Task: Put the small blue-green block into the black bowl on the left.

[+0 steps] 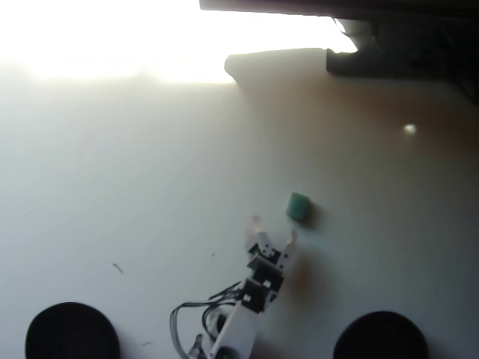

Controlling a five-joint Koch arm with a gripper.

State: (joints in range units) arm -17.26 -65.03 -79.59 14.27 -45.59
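The white end effector point(273, 228), seen in the overhead view, has its two fingers spread apart in a V, nothing between them. One tip sits at the upper left, the other at the upper right, and the gap faces up and to the right in the picture. The arm behind it runs down to the lower edge of the view, with dark cables looping beside it.

Key relation: the small blue-green block point(299, 206), a tiny soft-edged teal cube, lies up and to the right of the open fingers, near but not touching the right-hand tip. It rests on the pale counter point(135, 194), outside the gap. The finger opening points roughly toward it, a little to its left. The block looks nearly square from above, so no long axis can be made out. Judgement: the approach is under way and the grasp not yet made; the move to come calls for a short advance up and rightward to bring the cube between the fingers.

Count: one block, one arm, two round matte black bowls. The black bowl point(72, 330) at lower left is the target; the other black bowl point(380, 334) sits at lower right. Both are well apart from the block and cut by the bottom edge.
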